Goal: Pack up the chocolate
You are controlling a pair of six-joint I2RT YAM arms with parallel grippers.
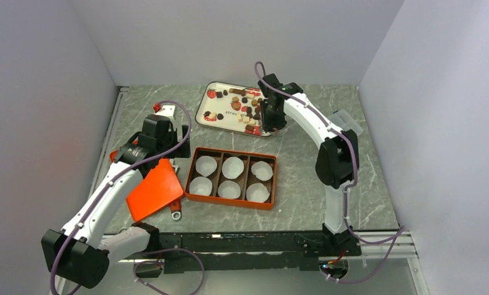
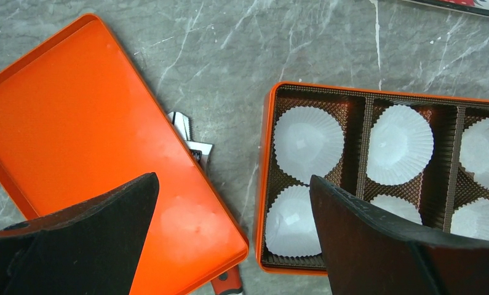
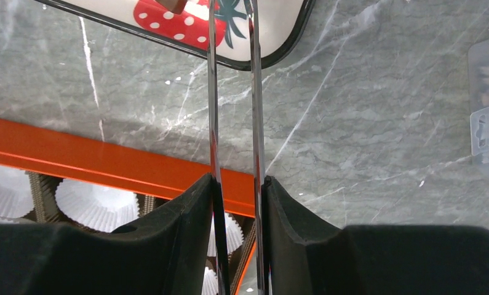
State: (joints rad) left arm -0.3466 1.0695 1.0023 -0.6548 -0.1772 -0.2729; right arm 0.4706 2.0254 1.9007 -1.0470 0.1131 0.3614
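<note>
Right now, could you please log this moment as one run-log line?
left gripper: open over lid and box; right gripper: shut on tweezers at tray; chocolate: on tray; cups: empty

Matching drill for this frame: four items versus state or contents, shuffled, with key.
Column one:
1 orange lid
2 orange box
3 white tray
4 right pincer

Column two:
A clamps metal tweezers
B holds six paper cups
C open side up, left of the box
D carries loose chocolate

Pairs: 1-C, 2-B, 3-D, 4-A
</note>
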